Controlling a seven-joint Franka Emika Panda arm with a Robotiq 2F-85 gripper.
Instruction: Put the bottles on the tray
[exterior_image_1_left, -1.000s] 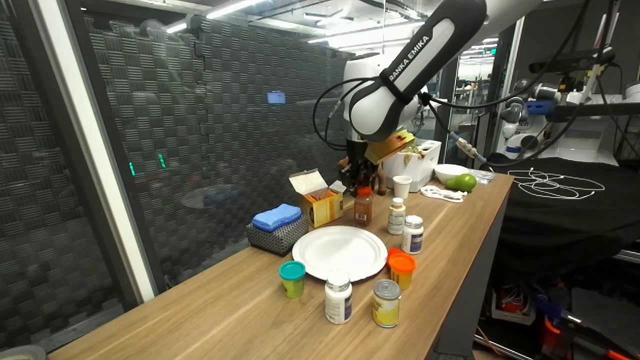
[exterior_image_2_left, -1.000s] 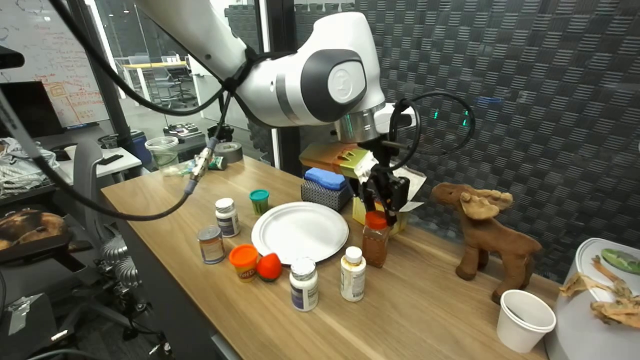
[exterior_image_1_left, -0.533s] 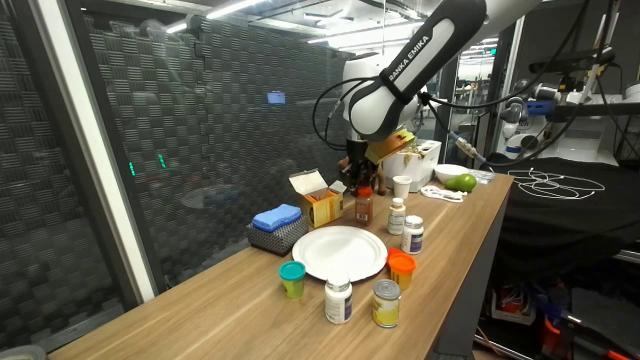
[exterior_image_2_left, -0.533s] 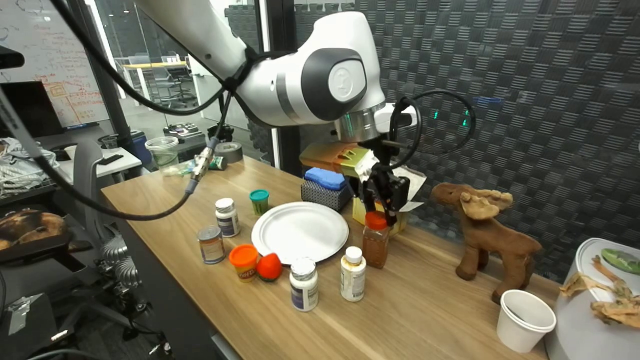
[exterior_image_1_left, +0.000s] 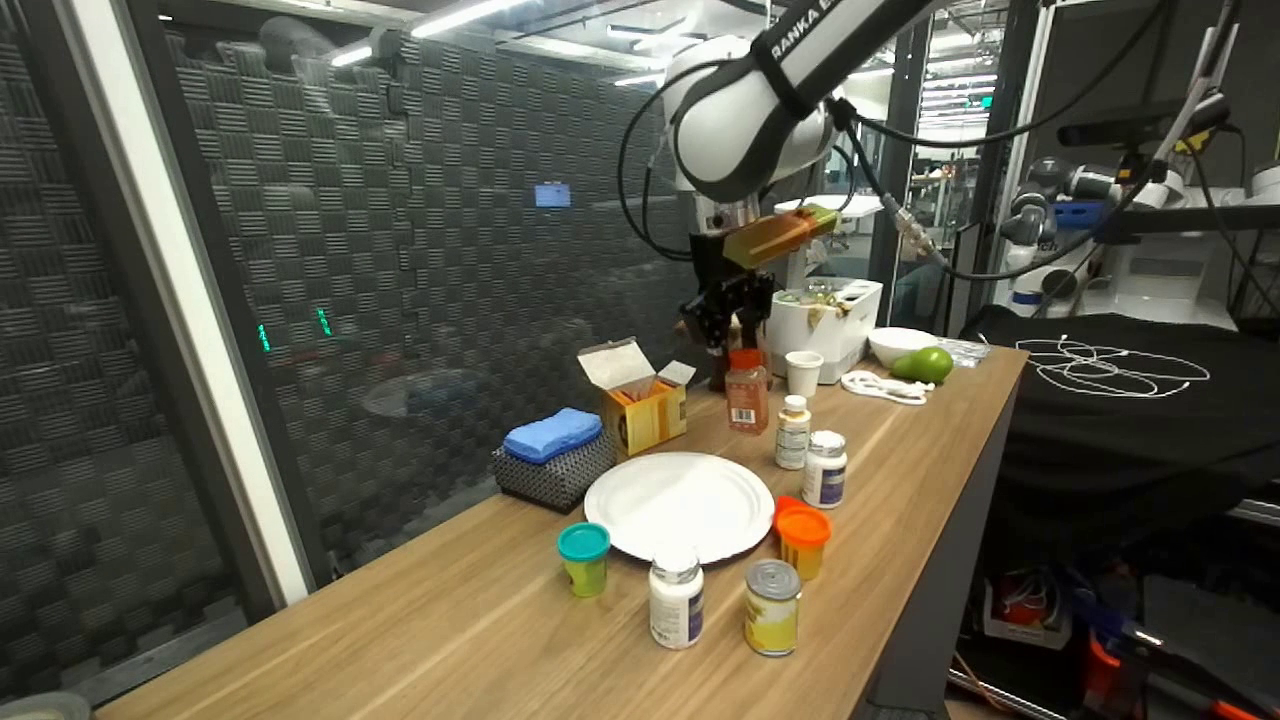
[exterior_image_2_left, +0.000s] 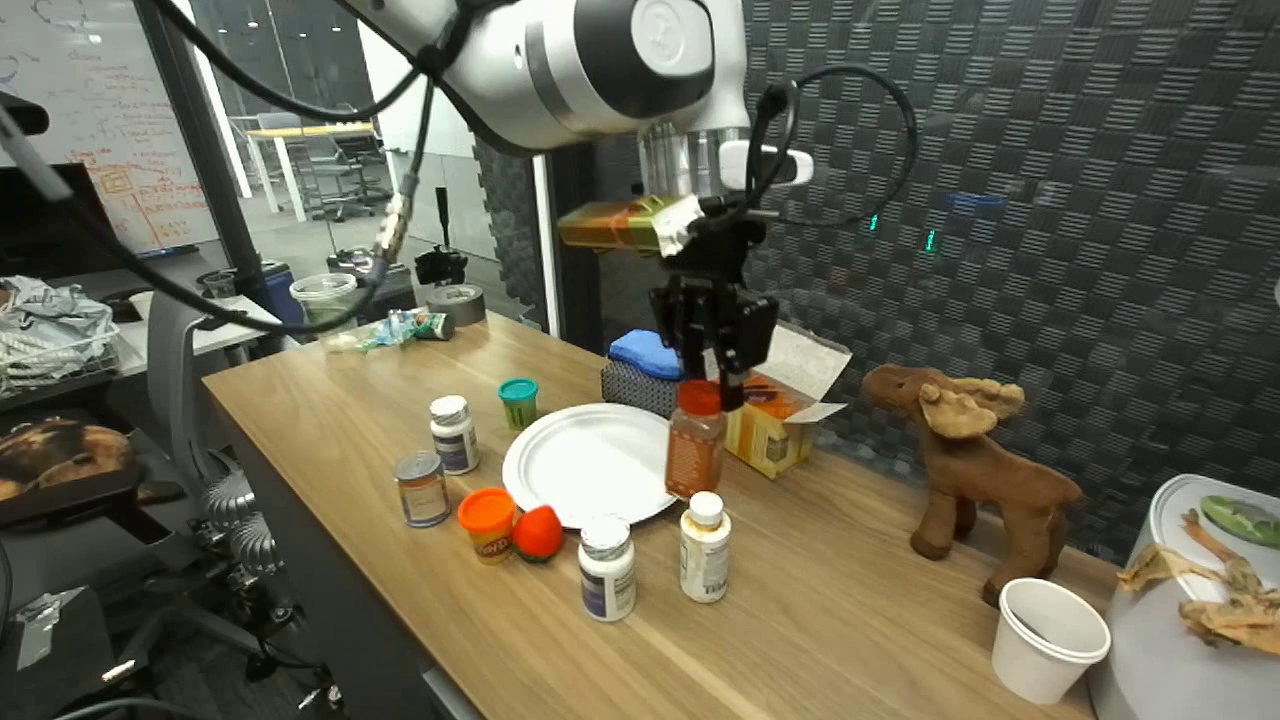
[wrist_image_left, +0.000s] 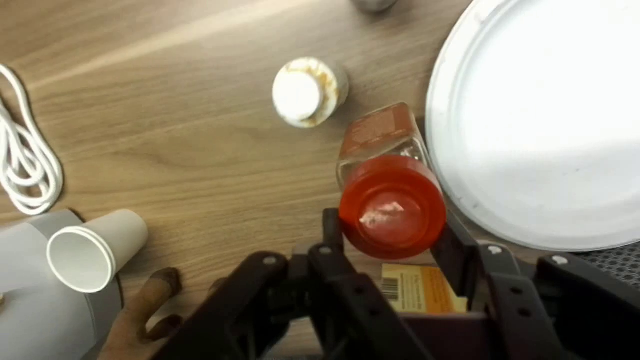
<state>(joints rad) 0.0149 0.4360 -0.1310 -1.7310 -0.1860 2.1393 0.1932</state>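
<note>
The black gripper (wrist_image_left: 392, 240) is clamped on the red cap (wrist_image_left: 387, 200) of a spice bottle (exterior_image_2_left: 694, 455), holding it nearly upright and off the wooden table (exterior_image_1_left: 450, 640). In the wrist view the bottle is just left of the round white tray (exterior_image_1_left: 680, 505); in an exterior view it hides part of the tray's right rim.

The remaining bottles stand on the table around the tray. In an exterior view, a teal-lidded green tub (exterior_image_1_left: 584, 560) is just beside the near left rim, a white-capped bottle (exterior_image_1_left: 677, 605) stands to its right, and a tin can (exterior_image_1_left: 772, 610) farther right. Along the tray's right side come an orange-lidded Play-Doh tub (exterior_image_1_left: 804, 545), then a purple-labelled white bottle (exterior_image_1_left: 825, 475) and, just beyond it, a pale-labelled white bottle (exterior_image_1_left: 793, 440).

A blue cloth (exterior_image_1_left: 552, 435) lies on a grey textured box (exterior_image_1_left: 560, 482) left of the tray; a yellow carton (exterior_image_1_left: 650, 415) with its flaps raised stands beyond. In an exterior view, a plush moose (exterior_image_2_left: 985, 490) stands far right, with paper cups (exterior_image_2_left: 1048, 655) nearer.
</note>
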